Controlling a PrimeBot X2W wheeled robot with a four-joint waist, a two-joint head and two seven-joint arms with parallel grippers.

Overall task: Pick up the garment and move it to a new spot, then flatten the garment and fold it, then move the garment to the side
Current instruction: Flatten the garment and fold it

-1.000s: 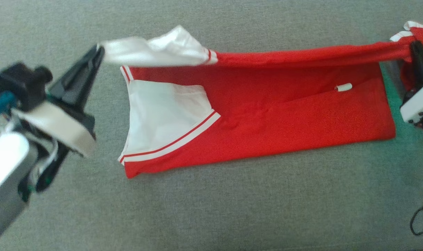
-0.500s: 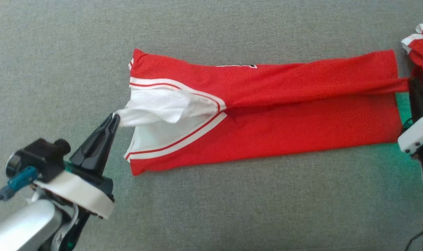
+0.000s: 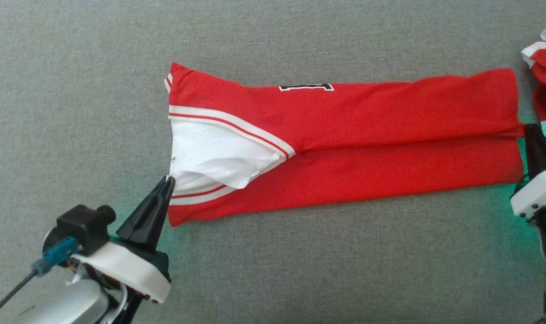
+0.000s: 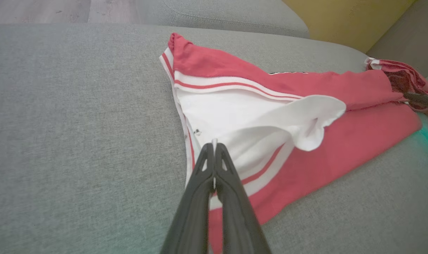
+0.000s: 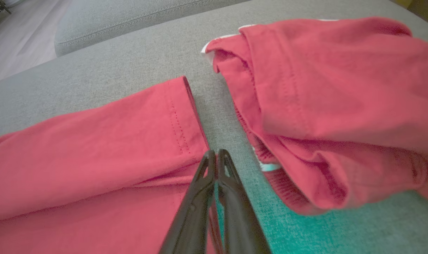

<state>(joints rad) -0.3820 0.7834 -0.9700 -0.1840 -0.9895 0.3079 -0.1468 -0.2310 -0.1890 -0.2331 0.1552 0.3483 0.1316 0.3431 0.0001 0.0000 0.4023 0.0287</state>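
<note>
Red jersey (image 3: 367, 148) lay folded lengthwise on the grey sofa cushion (image 3: 300, 270). Your left gripper (image 3: 169, 179) pinched its white panel (image 3: 209, 148) and your right gripper (image 3: 531, 130) its hem (image 3: 516, 108), both clamped tight, likely to hold the fold taut.

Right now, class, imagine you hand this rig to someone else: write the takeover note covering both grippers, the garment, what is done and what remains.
Left gripper: jaws shut on the jersey at its white edge.
Right gripper: jaws shut at the hem, apparently pinching the folded corner.
Jersey: flat on the grey cushion as a long strip; another red garment lies beside its hem end.
Done: flattened, one lengthwise fold laid over.
To do: release, fold shorter, move aside.
</note>
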